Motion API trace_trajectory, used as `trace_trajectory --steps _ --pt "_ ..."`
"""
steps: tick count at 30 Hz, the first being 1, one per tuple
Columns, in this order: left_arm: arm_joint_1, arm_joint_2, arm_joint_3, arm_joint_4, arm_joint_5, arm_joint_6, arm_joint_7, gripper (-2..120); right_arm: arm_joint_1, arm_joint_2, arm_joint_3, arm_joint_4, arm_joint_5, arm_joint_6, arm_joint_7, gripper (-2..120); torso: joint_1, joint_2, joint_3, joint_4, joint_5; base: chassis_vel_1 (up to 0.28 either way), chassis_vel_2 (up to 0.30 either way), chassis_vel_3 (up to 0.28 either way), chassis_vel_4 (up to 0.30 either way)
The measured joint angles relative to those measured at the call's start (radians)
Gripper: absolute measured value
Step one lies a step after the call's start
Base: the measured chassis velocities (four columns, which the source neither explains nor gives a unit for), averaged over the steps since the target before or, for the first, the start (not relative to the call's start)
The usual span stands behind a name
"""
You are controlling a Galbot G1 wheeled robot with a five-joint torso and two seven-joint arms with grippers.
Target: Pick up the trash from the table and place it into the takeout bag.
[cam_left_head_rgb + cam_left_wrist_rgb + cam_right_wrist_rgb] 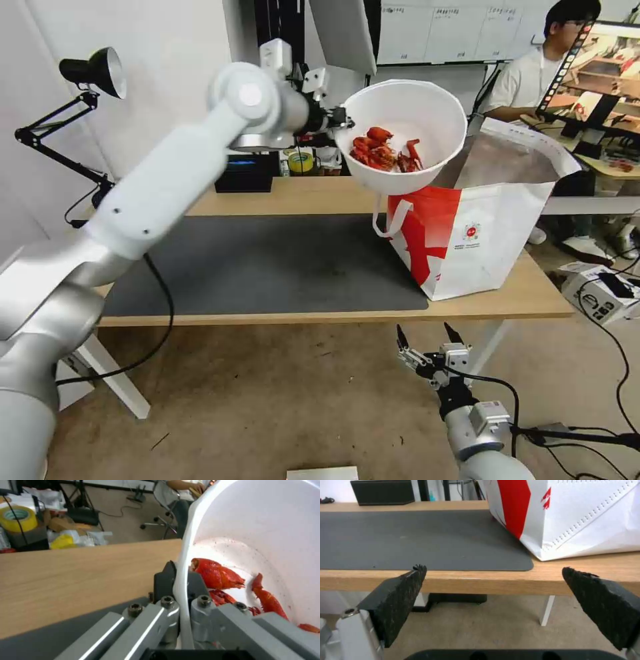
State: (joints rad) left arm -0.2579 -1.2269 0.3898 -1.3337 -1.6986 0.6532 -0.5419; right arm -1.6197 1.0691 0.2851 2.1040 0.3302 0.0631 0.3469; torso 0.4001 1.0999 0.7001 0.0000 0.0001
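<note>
Currently the left hand is raised above the far half of the surface, its fingers clamped on the rim of the white bowl, one finger outside the wall and one inside. The bowl is held clear of the surface and tilted, its open side turned toward the head camera, with its lower wall just over the near-left rim of the takeout bag. Red scraps are gathered in the lowest part of the bowl; the inner wall around them is speckled with fine red spots.

The takeout bag is stood upright near the right end of the surface, partly on the right edge of the dark grey mat. Its mouth is open and silver lining is seen inside. Its front is white with a red panel and a small round logo; a white strap handle hangs at its left side.

The mat is bare across its middle and left portion. A strip of bare wood is left between the mat and the near edge.

The right hand is held below the near edge, in front of the bag, with its fingers spread apart and nothing between them.
</note>
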Motion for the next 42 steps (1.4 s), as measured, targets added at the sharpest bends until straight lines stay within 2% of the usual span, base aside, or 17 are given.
trace_trajectory --steps 4,14,19,25,31,42 --pt "-0.016 -0.065 0.009 0.056 0.008 -0.041 -0.018 0 0.0 0.0 0.0 0.0 0.0 0.0 0.0 100 0.0 0.0 0.0 -0.0001 0.0001 0.0 0.0 0.0 0.0" --pt "-0.041 -0.143 0.026 0.119 0.005 -0.048 -0.028 0 0.0 0.0 0.0 0.0 0.0 0.0 0.0 100 0.0 0.0 0.0 0.0002 -0.0001 0.0 0.0 0.0 0.0" --pt "-0.047 -0.205 0.039 0.167 0.042 -0.085 -0.059 0 0.0 0.0 0.0 0.0 0.0 0.0 0.0 100 0.0 0.0 0.0 -0.0001 0.0 0.0 0.0 0.0 0.0" --pt "-0.039 -0.224 0.065 0.178 0.091 -0.119 -0.062 0 0.0 0.0 0.0 0.0 0.0 0.0 0.0 100 0.0 0.0 0.0 0.0001 -0.0001 0.0 0.0 0.0 0.0" --pt "-0.024 -0.255 0.093 0.179 0.162 -0.201 -0.061 0 0.0 0.0 0.0 0.0 0.0 0.0 0.0 100 0.0 0.0 0.0 -0.0001 -0.0001 0.0 0.0 0.0 0.0" --pt "-0.025 -0.27 0.159 0.16 0.251 -0.25 -0.087 0 0.0 0.0 0.0 0.0 0.0 0.0 0.0 100 0.0 0.0 0.0 0.0 -0.0001 0.0 0.0 0.0 0.0"
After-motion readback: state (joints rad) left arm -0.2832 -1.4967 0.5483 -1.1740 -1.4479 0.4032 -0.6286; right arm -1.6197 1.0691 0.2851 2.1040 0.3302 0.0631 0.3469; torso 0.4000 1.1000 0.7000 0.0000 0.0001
